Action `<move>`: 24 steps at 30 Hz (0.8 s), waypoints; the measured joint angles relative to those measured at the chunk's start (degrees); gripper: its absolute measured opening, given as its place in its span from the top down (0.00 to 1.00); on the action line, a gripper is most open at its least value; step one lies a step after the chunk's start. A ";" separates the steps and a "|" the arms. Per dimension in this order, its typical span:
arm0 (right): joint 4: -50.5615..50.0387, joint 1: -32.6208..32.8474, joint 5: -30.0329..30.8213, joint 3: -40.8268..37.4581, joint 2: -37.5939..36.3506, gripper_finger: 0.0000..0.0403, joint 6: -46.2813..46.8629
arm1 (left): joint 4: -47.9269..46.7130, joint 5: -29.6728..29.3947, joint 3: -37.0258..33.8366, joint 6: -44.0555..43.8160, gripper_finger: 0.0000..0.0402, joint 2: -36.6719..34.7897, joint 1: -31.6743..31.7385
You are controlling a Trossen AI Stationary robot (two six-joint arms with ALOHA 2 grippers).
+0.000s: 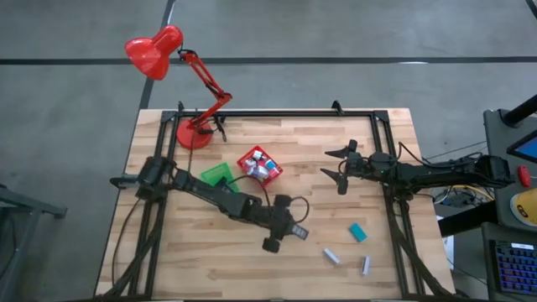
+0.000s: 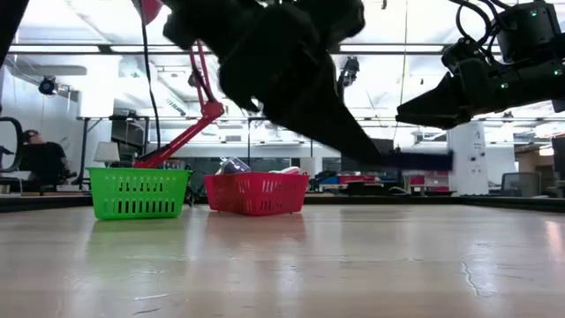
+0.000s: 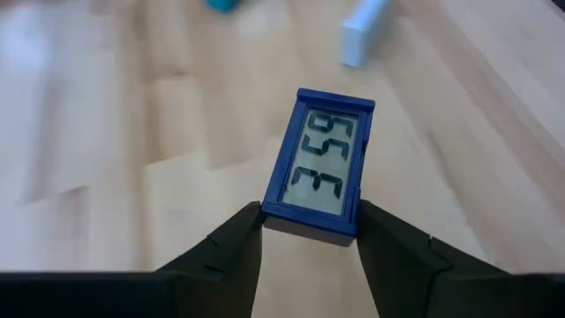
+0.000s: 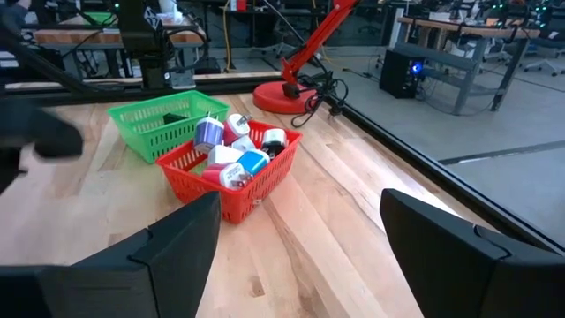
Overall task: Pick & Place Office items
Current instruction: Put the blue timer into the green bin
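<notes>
Blue-framed digital clock, grey display, gripper-held

In the left wrist view the lower edge of the blue digital clock is covered by the left hand; a teal item and a white stick beyond it are blurred and cut by the picture's edge; in the low view the same arm is a dark blur in front, hiding whatever it grips; the green bin shows no contents from this height; from above, the items in the red bin are too small to name; the right hand is in full view.
</notes>
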 joint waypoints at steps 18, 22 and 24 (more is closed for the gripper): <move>-0.25 0.00 0.01 -0.02 0.02 0.24 0.02 | -2.09 -21.35 -23.12 -18.99 0.58 -24.84 0.91; -0.29 0.00 0.00 -0.02 0.00 0.25 0.00 | -4.02 -25.10 -29.67 -24.08 0.58 -33.41 0.98; -0.30 0.00 0.00 -0.02 0.00 0.25 0.01 | -6.93 -27.17 -32.12 -28.02 0.58 -37.85 0.96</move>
